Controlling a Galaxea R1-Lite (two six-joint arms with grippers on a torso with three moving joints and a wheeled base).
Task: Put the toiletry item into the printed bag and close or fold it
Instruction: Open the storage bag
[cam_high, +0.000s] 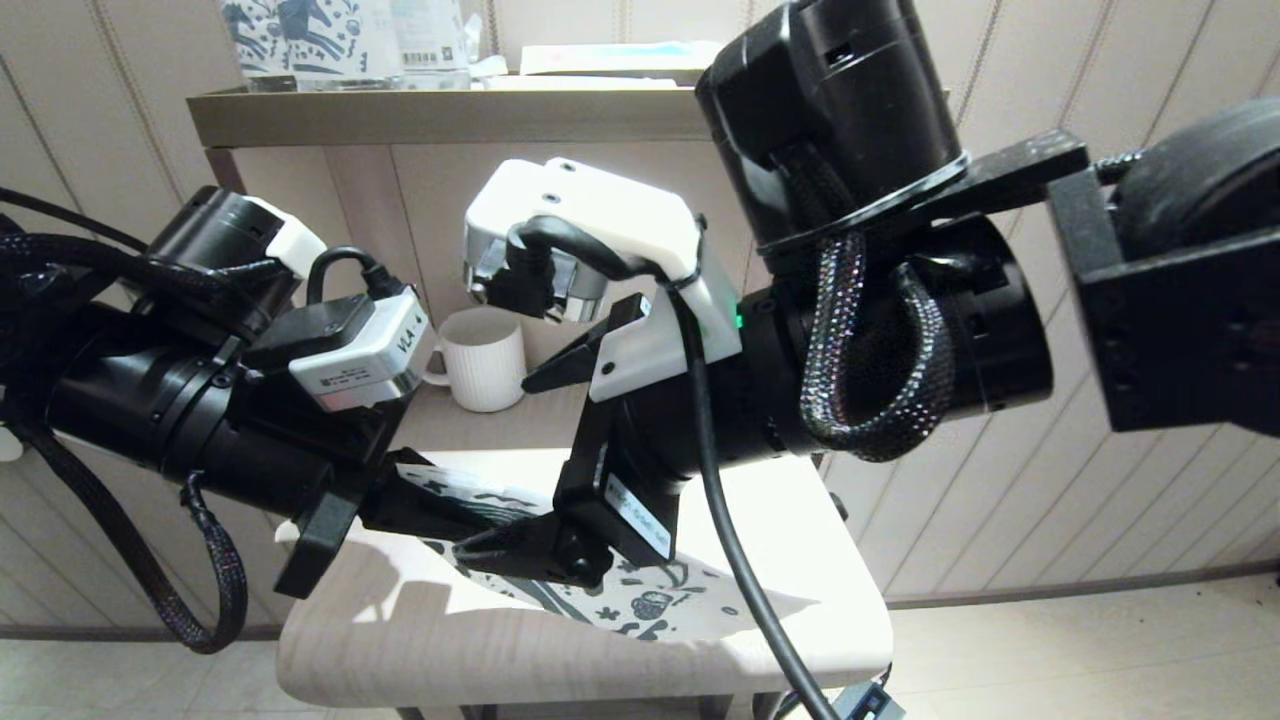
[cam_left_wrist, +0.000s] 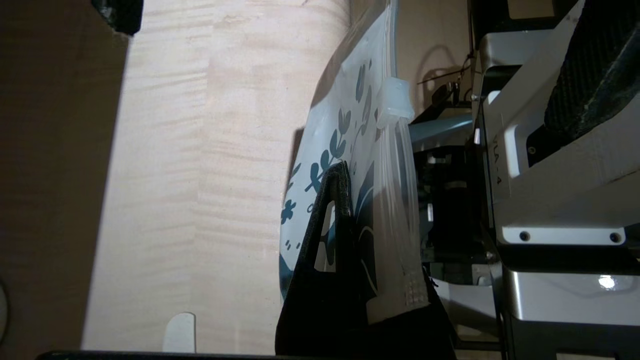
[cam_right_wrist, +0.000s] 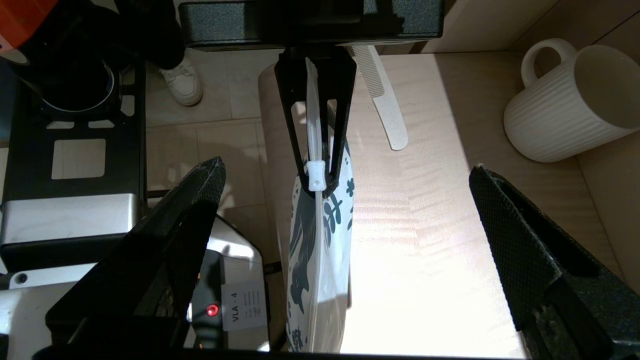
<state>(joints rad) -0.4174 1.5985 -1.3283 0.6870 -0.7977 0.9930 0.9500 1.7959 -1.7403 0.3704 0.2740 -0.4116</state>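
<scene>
1. Landmark for everything here is the mug (cam_high: 485, 358), the ribbed white one sitting at the back of the wooden table (cam_high: 480, 640).
2. The left gripper (cam_right_wrist: 316, 165) is pinched tight on the zip edge of the printed bag (cam_high: 640, 595), holding it up on edge in front of the mug, with the bag's far end trailing onto the table. The little clear zip slider (cam_right_wrist: 317, 176) sits right at its fingertips.
3. The right gripper (cam_high: 545, 465) is spread wide with nothing in it, hovering in front of the mug, roughly over the bag. Its lower finger is close to the bag in the head view, but I can't tell if it touches.
4. The toiletry item (cam_right_wrist: 384, 102), that slim white comb thing, isn't in the bag yet. It's lying flat on the table, to the left-arm side of the mug, just beside the bag and partly tucked under the left gripper.
5. My guess for doing this step well: the bag mouth looks flat and shut, so the right gripper probably needs to open it before anything goes in.
6. Keep the left pinch steady; if it tugs, that thin film will likely twist.
7. Go for the comb by its tapered handle end, since that's the exposed part.
</scene>
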